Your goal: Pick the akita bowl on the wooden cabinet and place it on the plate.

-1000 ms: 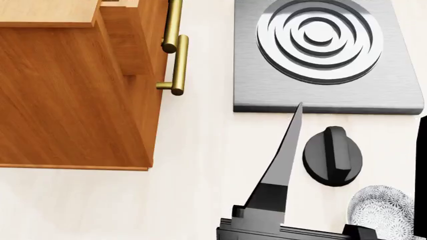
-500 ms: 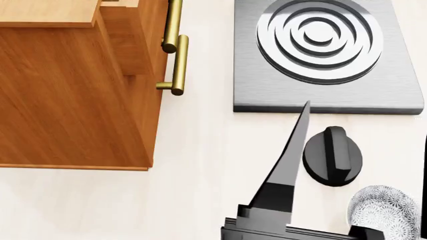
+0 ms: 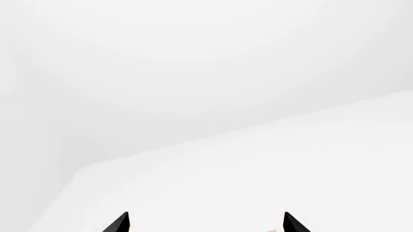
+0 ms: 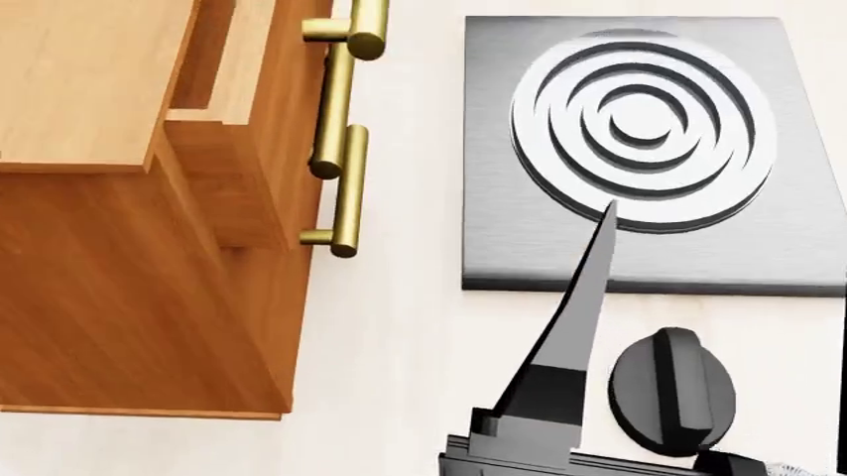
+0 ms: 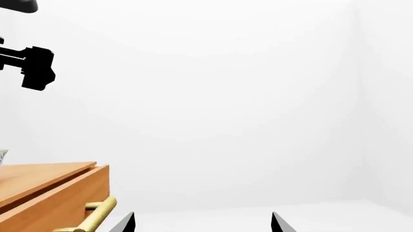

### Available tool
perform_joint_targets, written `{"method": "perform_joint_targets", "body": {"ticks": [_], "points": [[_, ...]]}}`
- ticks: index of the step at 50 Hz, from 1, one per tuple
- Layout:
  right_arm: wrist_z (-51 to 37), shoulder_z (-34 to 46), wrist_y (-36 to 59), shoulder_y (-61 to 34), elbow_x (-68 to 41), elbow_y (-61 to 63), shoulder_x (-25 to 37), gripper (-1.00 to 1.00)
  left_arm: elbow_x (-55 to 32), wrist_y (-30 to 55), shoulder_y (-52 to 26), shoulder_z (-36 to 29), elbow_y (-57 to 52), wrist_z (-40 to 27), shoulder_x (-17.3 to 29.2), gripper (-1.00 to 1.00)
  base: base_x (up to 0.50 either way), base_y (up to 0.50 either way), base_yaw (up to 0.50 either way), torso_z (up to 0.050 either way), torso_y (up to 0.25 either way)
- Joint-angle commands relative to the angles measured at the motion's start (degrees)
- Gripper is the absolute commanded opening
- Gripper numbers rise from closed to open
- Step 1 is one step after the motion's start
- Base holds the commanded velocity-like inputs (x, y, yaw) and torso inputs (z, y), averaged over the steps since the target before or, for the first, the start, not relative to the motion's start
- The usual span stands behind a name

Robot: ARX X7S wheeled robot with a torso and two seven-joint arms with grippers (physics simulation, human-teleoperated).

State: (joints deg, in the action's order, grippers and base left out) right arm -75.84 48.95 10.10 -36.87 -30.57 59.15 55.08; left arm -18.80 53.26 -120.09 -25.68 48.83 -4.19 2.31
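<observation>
robot body: what shows

head view: one gripper finger (image 4: 582,297), long, thin, tapering to a sharp tip; upper part glossy dark grey w/ pale sheen, lower part matte black. it joins a stepped, blocky black base (image 4: 530,446) w/ a thin light edge line along the bottom. which arm it belongs to: can't tell.

left wrist view: left gripper (image 3: 205,223) shows as 2 small black pointed fingertips, triangular, plain.

right wrist view: right gripper (image 5: 203,222) same, 2 black pointed tips. a black boxy robot part (image 5: 32,67) near frame edge, angular, flat black, no markings. no cables or screws seen.
</observation>
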Motion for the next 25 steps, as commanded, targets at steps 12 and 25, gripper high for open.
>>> {"method": "perform_joint_targets", "body": {"ticks": [12,25], "points": [[-0.97,1.47,0.14,-1.24,0.31,-0.4,0.11,1.0,-0.86,-0.61,-0.57,-1.89,1.0,0.08,0.61,1.0,0.1,0.0,0.0,0.0,0.0],[-1.09,2.04,-0.27,-1.43,0.45,-0.56,0.03,1.0,-3.21,0.24,-5.14,0.03,10.8,1.61,-0.48,1.0,0.0,0.0,0.0,0.0,0.0]]}}
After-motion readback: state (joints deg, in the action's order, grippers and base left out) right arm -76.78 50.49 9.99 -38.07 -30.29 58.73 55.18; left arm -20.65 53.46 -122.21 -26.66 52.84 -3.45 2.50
